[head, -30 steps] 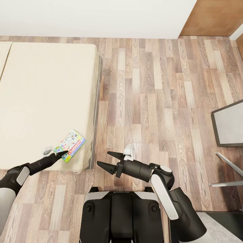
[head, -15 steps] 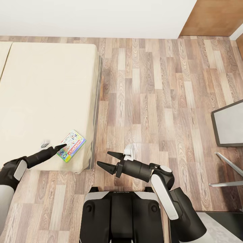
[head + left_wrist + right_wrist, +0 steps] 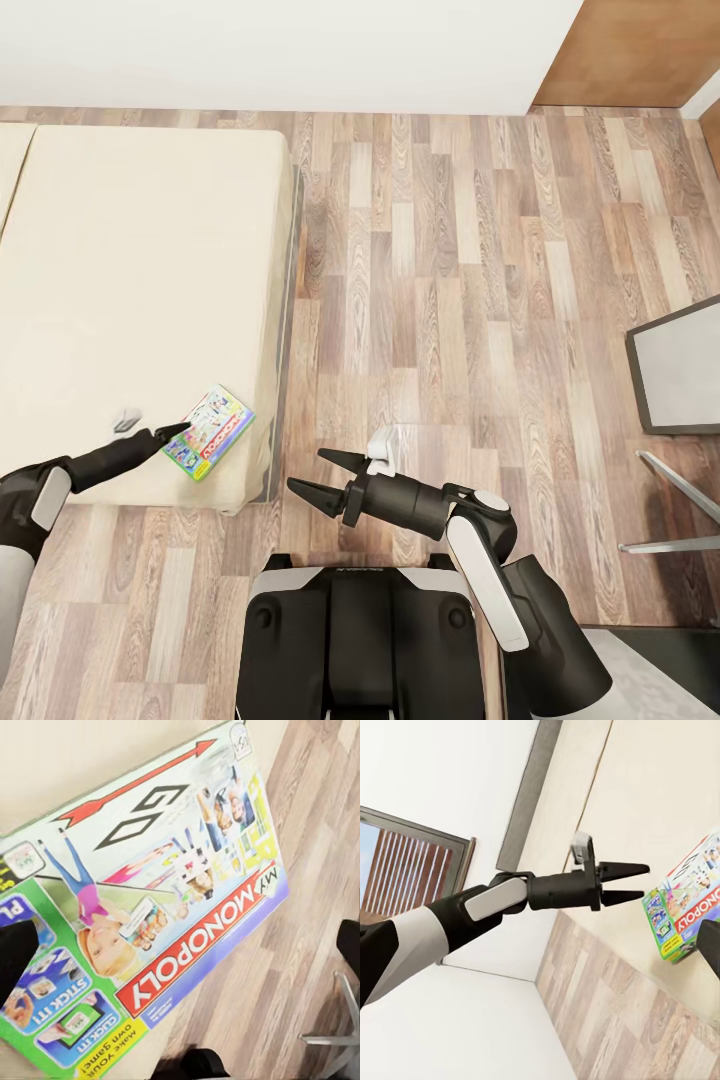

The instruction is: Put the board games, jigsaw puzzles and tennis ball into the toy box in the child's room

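- Head view: the robot is standing on a wood-plank floor (image 3: 440, 270) with a white wall running along the far side and a brown panel in the far right corner.
- The bed (image 3: 120, 290), plain beige, is lying at the left; one board game (image 3: 207, 432), a Monopoly box with colourful art, is resting flat near the bed's near right corner, close to the edge.
- The left gripper (image 3: 180, 432) is reaching over the bed with its dark fingertips at the near-left edge of the box; from here I cannot tell whether they are touching it.
- The right gripper (image 3: 318, 476) is hanging above the floor in front of the robot's base, fingers spread apart and holding nothing, well apart from the box.
- A grey-framed panel (image 3: 680, 375) and two thin grey bars are showing at the right edge.
- Left wrist view: the one board game (image 3: 150, 907) is lying on the beige mattress, its corner short of the bed's edge; dark fingertips (image 3: 15, 952) are sitting wide apart at either side of the box, not closed on it.
- Right wrist view: the left gripper (image 3: 634, 883) is pointing at the board game (image 3: 684, 911) with its two fingers parted, just short of the box's edge; the bed's grey side rail (image 3: 529, 791) is running behind the arm.
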Robot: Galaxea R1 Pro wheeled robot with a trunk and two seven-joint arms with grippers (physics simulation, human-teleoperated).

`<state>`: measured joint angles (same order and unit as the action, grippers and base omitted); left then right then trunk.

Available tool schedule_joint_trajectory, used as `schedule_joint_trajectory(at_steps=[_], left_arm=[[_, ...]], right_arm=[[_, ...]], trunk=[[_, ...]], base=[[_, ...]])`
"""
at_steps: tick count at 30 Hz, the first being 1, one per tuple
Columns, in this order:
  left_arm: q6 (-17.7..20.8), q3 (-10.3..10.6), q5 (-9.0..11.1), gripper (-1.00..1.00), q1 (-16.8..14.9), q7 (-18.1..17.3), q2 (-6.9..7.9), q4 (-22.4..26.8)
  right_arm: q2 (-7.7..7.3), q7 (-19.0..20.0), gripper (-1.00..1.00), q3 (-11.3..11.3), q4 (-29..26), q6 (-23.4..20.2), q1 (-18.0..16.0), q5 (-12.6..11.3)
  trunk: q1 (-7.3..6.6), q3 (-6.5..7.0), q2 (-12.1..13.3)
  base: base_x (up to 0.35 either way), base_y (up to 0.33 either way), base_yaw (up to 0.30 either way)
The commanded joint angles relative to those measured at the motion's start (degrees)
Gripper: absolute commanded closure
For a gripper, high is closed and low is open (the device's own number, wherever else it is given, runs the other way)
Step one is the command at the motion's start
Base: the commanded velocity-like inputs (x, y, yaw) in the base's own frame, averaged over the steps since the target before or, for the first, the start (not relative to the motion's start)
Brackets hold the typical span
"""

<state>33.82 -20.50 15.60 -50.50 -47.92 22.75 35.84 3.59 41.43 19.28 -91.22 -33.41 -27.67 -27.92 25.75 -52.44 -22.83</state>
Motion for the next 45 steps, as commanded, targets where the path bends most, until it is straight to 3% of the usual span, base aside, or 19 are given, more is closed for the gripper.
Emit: schedule_joint_trajectory(at_steps=[1, 14, 33, 45], left_arm=[[0.38, -0.12, 0.25, -1.00, -0.03, 0.94, 0.01, -0.01], [-1.66, -0.49, 0.53, -1.00, -0.03, 12.35, 0.27, 0.01], [-4.86, -0.93, 0.58, -1.00, -0.05, 16.34, 0.14, 0.65], [-8.57, -0.57, 0.50, -1.00, -0.11, 23.61, -0.92, -0.24]], right_arm=[[0.02, -0.04, -1.00, -0.03, -0.02, -0.43, -0.02, -0.39], [0.02, -0.03, -1.00, -0.06, -0.02, -0.43, -0.02, -0.38], [0.02, -0.04, -1.00, -0.05, -0.02, -0.43, -0.02, -0.38], [-0.05, 0.02, -1.00, -0.11, -0.02, -0.43, -0.02, -0.38]], trunk=[[0.03, -0.06, -0.09], [0.03, -0.06, -0.09], [0.03, -0.06, -0.09], [0.03, -0.06, -0.09]], base=[[0.000, 0.000, 0.000], [0.000, 0.000, 0.000], [0.000, 0.000, 0.000], [0.000, 0.000, 0.000]])
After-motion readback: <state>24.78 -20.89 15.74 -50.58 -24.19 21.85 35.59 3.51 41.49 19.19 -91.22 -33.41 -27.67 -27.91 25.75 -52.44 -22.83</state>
